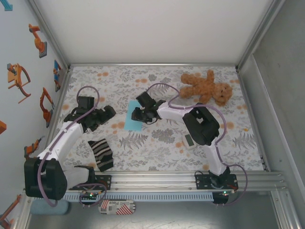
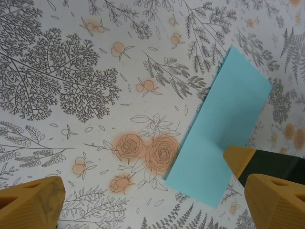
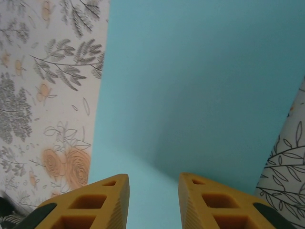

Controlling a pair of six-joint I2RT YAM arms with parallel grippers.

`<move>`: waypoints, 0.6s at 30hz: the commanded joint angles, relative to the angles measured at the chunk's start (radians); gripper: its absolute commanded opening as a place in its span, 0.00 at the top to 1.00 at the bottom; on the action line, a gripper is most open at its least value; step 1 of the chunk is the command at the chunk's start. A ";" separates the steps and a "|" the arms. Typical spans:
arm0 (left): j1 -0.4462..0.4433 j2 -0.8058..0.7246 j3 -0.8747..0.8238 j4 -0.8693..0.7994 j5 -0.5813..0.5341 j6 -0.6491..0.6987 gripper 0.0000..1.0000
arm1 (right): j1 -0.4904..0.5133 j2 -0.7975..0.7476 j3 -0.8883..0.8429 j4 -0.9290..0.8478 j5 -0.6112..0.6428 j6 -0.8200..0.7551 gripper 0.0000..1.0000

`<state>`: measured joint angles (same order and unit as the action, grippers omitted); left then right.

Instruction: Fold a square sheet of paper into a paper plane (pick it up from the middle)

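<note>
The square sheet of paper (image 1: 131,121) lies flat on the flowered table as a light-blue oblong, narrower than it is long. No paper plane is in view. My right gripper (image 1: 138,115) hovers low over its right part. In the right wrist view its yellow fingers (image 3: 102,202) stand apart above the paper (image 3: 200,86), with nothing between them. My left gripper (image 1: 108,113) is just left of the sheet, wide open. In the left wrist view the paper (image 2: 221,138) lies ahead of the left gripper (image 2: 152,205), to its right. Both right fingertips are over the paper, in from its edges.
A brown teddy bear (image 1: 207,87) lies at the back right. A black-and-cream striped cloth (image 1: 101,153) is at the front left, and a small white gadget (image 1: 189,141) sits near the right arm. Metal rails (image 1: 162,180) run along the near edge.
</note>
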<state>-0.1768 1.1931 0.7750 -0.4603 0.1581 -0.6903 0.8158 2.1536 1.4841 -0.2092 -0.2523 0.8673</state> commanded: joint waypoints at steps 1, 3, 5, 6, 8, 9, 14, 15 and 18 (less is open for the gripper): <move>0.005 0.031 0.003 0.012 0.054 -0.018 0.04 | -0.003 0.008 0.005 -0.015 -0.019 -0.014 0.68; 0.005 0.048 0.003 0.027 0.084 -0.021 0.04 | -0.009 -0.003 -0.031 -0.036 -0.021 -0.049 0.68; 0.005 0.061 0.002 0.054 0.128 -0.017 0.04 | -0.019 -0.023 -0.074 -0.071 -0.019 -0.118 0.68; 0.005 0.067 -0.003 0.072 0.153 -0.015 0.03 | -0.025 -0.035 -0.098 -0.107 -0.010 -0.176 0.69; 0.002 0.075 -0.009 0.105 0.199 -0.012 0.03 | -0.036 -0.058 -0.147 -0.160 0.014 -0.287 0.70; 0.001 0.081 -0.011 0.118 0.218 -0.012 0.04 | -0.043 -0.071 -0.174 -0.170 0.008 -0.338 0.70; -0.029 0.124 -0.006 0.156 0.284 -0.031 0.03 | -0.078 -0.150 -0.232 -0.181 -0.042 -0.467 0.71; -0.041 0.131 -0.009 0.169 0.295 -0.042 0.03 | -0.078 -0.177 -0.234 -0.161 -0.050 -0.441 0.71; -0.077 0.144 -0.032 0.221 0.327 -0.088 0.03 | -0.079 -0.279 -0.273 -0.012 -0.064 -0.278 0.71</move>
<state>-0.2287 1.3281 0.7692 -0.2970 0.4171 -0.7284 0.7341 1.9659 1.2434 -0.2810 -0.3019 0.5213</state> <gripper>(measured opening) 0.965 0.292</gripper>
